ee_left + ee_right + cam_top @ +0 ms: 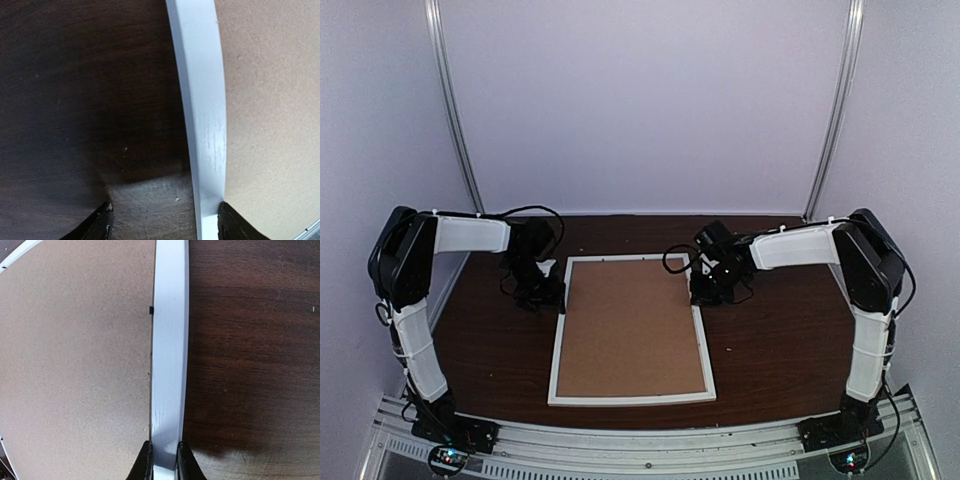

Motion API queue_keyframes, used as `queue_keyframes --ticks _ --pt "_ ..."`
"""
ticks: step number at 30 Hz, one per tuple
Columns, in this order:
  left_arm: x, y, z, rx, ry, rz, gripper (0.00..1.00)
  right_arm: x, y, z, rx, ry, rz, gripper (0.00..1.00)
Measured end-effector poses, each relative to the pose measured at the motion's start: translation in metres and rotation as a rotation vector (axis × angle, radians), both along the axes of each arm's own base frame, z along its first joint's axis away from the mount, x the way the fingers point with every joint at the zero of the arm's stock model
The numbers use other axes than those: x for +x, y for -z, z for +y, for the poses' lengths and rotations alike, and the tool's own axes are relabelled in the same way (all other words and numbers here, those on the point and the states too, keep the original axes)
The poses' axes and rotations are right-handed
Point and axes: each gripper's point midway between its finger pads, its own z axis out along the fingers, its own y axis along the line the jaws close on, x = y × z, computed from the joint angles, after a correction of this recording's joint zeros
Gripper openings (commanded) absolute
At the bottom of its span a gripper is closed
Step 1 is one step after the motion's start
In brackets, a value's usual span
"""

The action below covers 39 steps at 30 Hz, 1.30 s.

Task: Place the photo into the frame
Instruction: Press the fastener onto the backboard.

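Note:
The white frame lies flat on the dark table, and a plain brown backing board fills it. The photo is not in view. My right gripper is at the frame's right rail near the far corner. In the right wrist view the gripper is shut on that white rail, one finger on each side. My left gripper is at the left rail near the far corner. In the left wrist view it stands open, with one finger over the table and the other at the rail's board side.
The dark wooden table extends on both sides of the frame. Pale walls with two metal posts close off the back. A metal rail carrying both arm bases runs along the near edge.

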Motion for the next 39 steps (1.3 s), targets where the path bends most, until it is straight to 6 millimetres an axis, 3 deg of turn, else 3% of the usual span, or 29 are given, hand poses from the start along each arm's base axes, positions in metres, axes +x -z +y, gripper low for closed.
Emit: queue_keyframes --ticks 21,30,39 --pt "-0.002 -0.001 -0.005 0.064 0.006 -0.018 0.72 0.0 0.0 0.0 0.007 0.004 -0.006 0.0" --pt "-0.012 0.004 -0.037 0.039 0.074 -0.027 0.72 0.0 0.001 0.0 0.01 0.005 -0.009 0.0" --pt "-0.016 -0.001 -0.038 0.031 0.079 -0.034 0.78 -0.001 0.001 0.0 0.021 0.006 -0.016 0.0"
